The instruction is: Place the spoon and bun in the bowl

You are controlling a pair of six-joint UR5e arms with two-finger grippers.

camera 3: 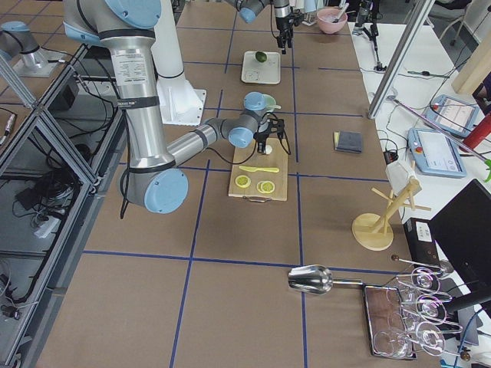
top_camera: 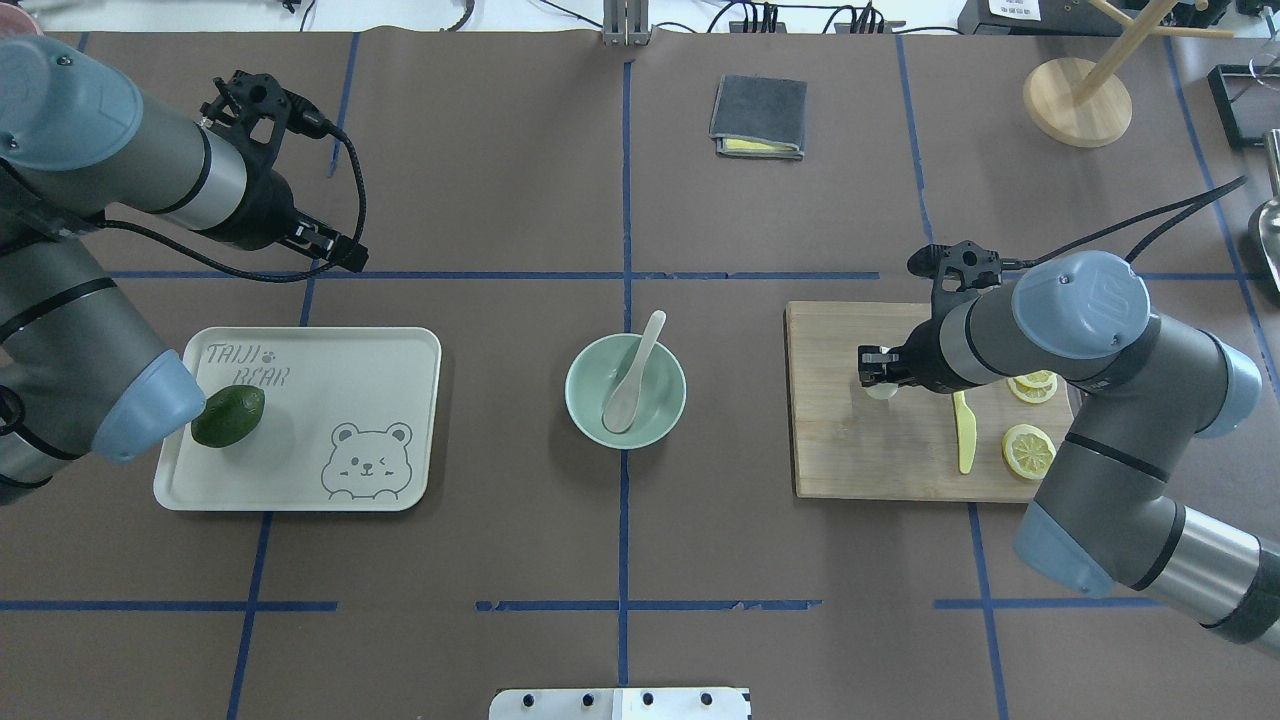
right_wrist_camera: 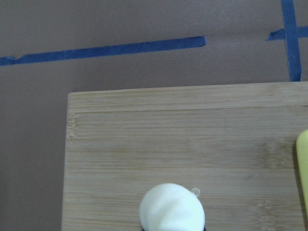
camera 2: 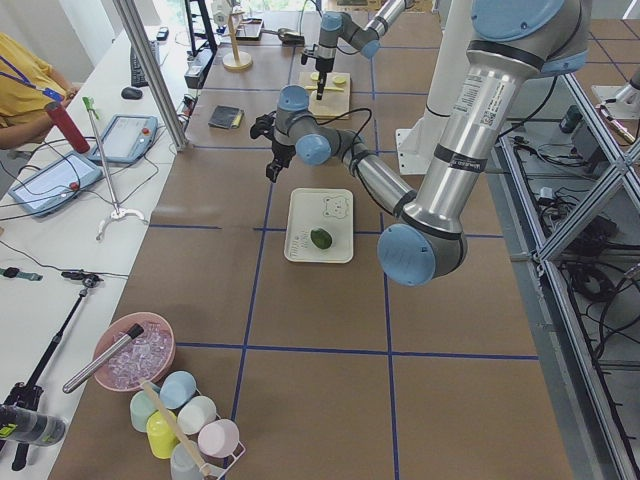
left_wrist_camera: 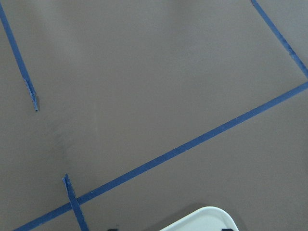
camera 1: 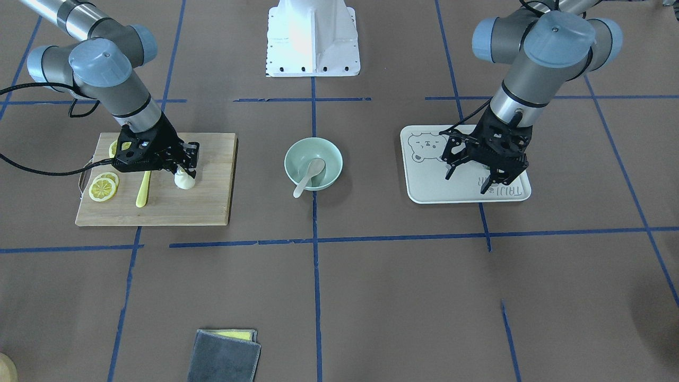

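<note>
With the spoon (camera 1: 310, 172) in the bowl (camera 1: 330, 154), the right gripper (camera 1: 185, 168) pinched the bun (camera 1: 185, 182) for lifting. The left gripper (camera 1: 468, 178) hung wide, idle.

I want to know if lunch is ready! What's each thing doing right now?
Off-white soup spoon: in the bowl, handle over the rim.
Pale green round bowl: upright, holding only the spoon.
White steamed bun: gripped, not yet in the bowl.
Right gripper: shut on the bun.
Left gripper: open, empty, above the cream tray.
Green avocado: lying on the tray.
</note>
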